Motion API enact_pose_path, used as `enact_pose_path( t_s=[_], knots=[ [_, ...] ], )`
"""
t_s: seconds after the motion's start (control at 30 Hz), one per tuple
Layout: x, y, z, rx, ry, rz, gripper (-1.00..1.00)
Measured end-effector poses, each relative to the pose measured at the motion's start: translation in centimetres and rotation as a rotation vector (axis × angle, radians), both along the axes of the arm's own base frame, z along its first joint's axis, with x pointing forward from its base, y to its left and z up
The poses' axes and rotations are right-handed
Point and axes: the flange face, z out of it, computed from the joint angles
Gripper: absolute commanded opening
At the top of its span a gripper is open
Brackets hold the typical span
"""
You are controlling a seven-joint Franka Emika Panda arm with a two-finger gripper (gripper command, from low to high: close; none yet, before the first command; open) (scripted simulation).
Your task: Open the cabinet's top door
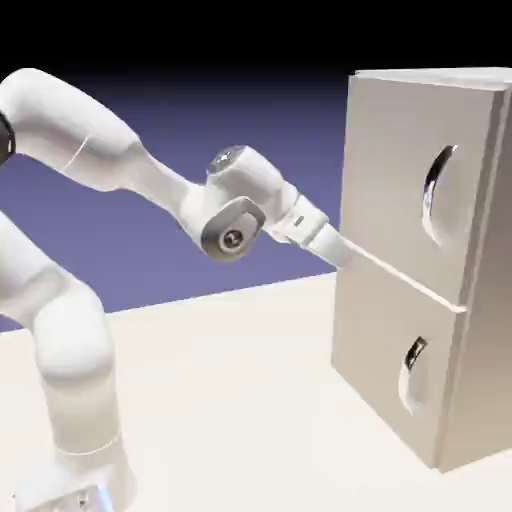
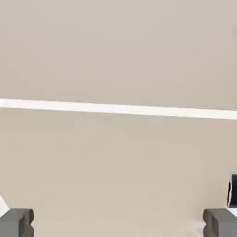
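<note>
The beige cabinet [image 1: 488,300] stands at the right of the exterior view. Its top door [image 1: 395,170] is shut flat, with a curved metallic handle [image 1: 432,188] in an oval recess. My gripper [image 1: 340,250] is at the cabinet's left edge, level with the pale seam [image 1: 410,282] between the two doors, and well left of the handle. Its fingertips are hidden there. In the hand view beige door panel fills the picture, crossed by the seam [image 2: 118,109]. My gripper [image 2: 118,223] is open, its grey fingertips [image 2: 16,223] far apart with nothing between them.
The shorter lower door [image 1: 380,370] with its own handle [image 1: 413,352] is shut below the seam. A small dark and white bit [image 2: 232,190] shows at the hand view's right edge. The pale table [image 1: 230,400] runs under the arm.
</note>
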Motion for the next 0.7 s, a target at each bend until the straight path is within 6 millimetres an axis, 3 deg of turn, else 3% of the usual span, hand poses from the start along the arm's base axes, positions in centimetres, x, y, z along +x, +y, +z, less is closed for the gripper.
enact_pose_path(
  t_s=[0.37, 0.7],
  knots=[
    [-0.3, 1.5, 6.0, -0.021, -0.153, 0.038, 1.00],
    [-1.4, 1.2, 10.0, -0.028, -0.293, 0.052, 1.00]
  ],
)
